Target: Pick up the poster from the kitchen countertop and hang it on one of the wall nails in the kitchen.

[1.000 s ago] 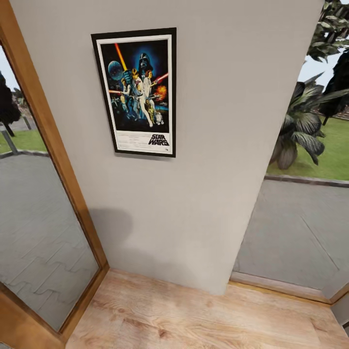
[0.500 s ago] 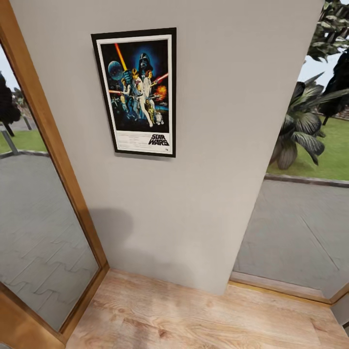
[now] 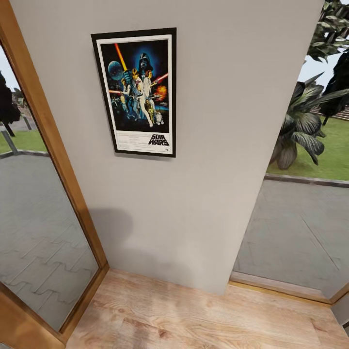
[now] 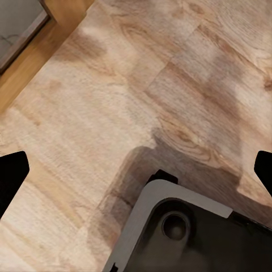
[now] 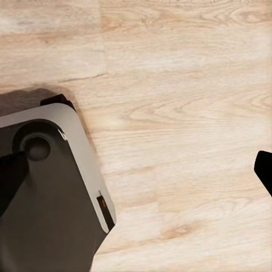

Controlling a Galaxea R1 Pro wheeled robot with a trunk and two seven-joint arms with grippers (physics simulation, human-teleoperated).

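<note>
Poster flat on grey wall, upright, high above wooden floor, between two windows. Left gripper and right gripper spread wide, empty, over floor, beside robot base.

Poster: glossy print, black frame. Wall: matt grey plaster. Floor: smooth light wood grain.

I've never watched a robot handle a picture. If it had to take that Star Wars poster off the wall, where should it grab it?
Probably by the thin black frame along a long side edge, coming from the front. The poster hangs flat and upright against the grey wall, so its face gives the fingers nothing to pinch; only the rim stands proud.
</note>
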